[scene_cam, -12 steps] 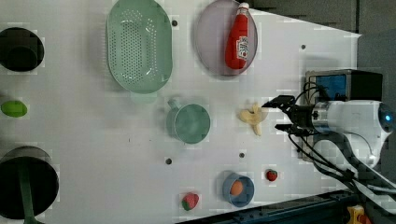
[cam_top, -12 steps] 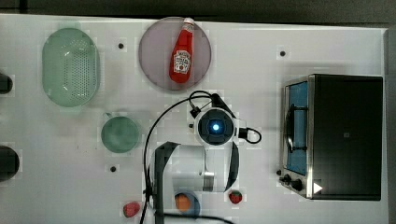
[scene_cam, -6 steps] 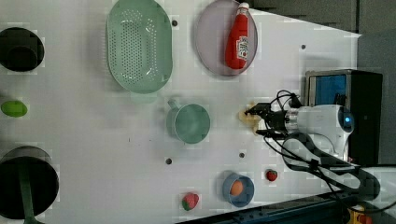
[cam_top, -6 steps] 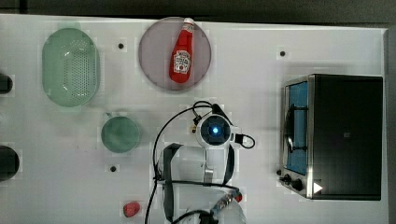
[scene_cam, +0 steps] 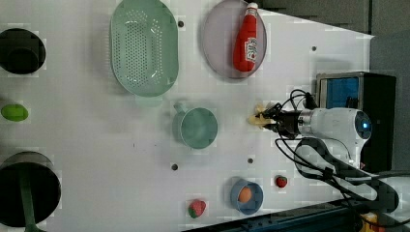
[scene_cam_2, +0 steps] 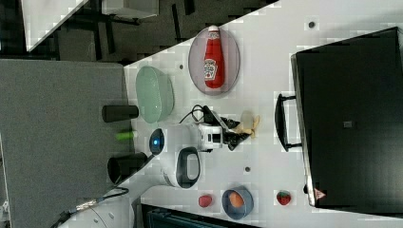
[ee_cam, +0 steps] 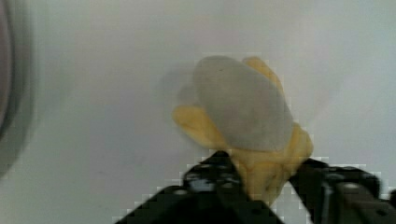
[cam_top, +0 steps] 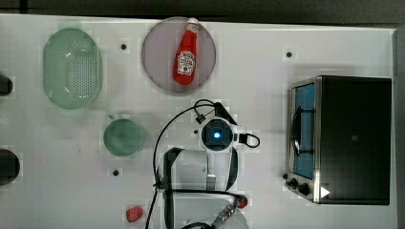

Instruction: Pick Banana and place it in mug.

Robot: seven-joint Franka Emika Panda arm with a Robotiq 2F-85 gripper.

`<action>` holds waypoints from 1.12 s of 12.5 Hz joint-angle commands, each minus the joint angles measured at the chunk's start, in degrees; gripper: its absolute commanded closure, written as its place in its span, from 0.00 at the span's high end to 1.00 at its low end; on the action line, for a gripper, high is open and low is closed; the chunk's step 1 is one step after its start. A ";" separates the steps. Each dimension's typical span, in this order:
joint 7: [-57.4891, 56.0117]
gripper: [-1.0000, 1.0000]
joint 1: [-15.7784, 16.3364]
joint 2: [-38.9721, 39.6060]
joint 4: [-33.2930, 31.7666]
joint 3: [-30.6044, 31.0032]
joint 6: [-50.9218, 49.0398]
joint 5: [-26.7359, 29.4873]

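The black two-fingered gripper (ee_cam: 261, 186) was seen clamped on the small pale-yellow peeled banana (ee_cam: 247, 126). Bare white tabletop (scene_cam: 232, 145) was noted between it and the round pale-green mug (scene_cam: 197, 127).

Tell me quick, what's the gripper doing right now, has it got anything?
Gripper: fingers on either side of the small pale-yellow peeled banana piece, apparently closed on it; the banana is at the white table, not lifted.
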 commanded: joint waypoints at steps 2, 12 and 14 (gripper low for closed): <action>-1.67 0.27 -1.08 -4.76 -0.48 -0.31 -2.23 0.66; -1.09 0.27 -0.66 -33.29 10.80 -1.05 -46.58 0.62; 3.42 0.27 -0.14 -35.43 11.50 1.96 -46.78 0.62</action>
